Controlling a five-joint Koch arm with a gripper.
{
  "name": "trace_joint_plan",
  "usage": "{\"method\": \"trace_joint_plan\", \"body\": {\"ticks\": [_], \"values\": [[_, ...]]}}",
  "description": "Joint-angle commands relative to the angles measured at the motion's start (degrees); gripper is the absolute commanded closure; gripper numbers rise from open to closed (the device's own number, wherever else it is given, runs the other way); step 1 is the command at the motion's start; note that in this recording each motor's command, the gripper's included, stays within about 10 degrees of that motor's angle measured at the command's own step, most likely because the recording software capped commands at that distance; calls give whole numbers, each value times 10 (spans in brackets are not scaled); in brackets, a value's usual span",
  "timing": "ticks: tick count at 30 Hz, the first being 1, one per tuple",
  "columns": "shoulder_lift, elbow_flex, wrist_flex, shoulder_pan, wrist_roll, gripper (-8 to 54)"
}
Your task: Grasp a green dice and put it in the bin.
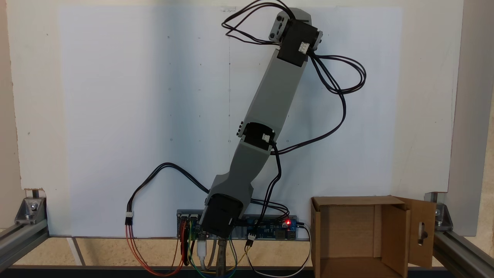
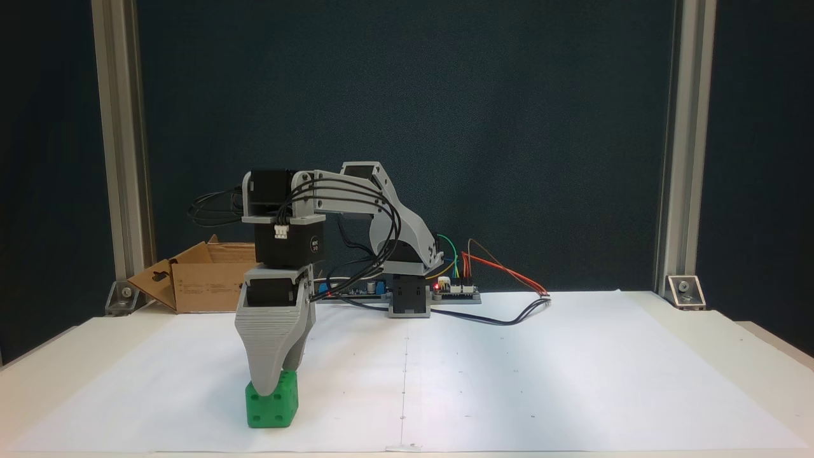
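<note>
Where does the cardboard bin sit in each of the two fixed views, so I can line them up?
In a fixed view from above, the bin is at bottom right, open side toward the camera.
In a fixed view from the front, it is at mid-left, behind the arm.
Shared landmark: the board with the red light beside the arm's base.

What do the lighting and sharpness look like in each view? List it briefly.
In the fixed view from above, light falls unevenly across the white paper, with bluish shading in bands, and the cardboard box interior is dim. In the fixed view from the front, the backdrop is very dark, the paper bright, and the green dice under the gripper casts a soft shadow; both views look reasonably sharp.
</note>
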Motion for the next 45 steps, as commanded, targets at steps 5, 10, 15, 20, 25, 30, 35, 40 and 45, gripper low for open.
{"method": "trace_joint_plan", "body": {"ticks": [5,10,15,20,25,30,35,40,45], "values": [[0,-34,-18,-2,-36,16],[-19,-34,-36,1,-36,17],[-31,-34,-49,8,-35,23],[-40,-34,-52,12,-35,24],[-50,-33,-57,13,-35,27],[-63,-33,-55,14,-35,85],[-76,-33,-54,14,-22,224],[-76,-33,-54,14,-4,341],[-71,-33,-33,13,18,341]]}}
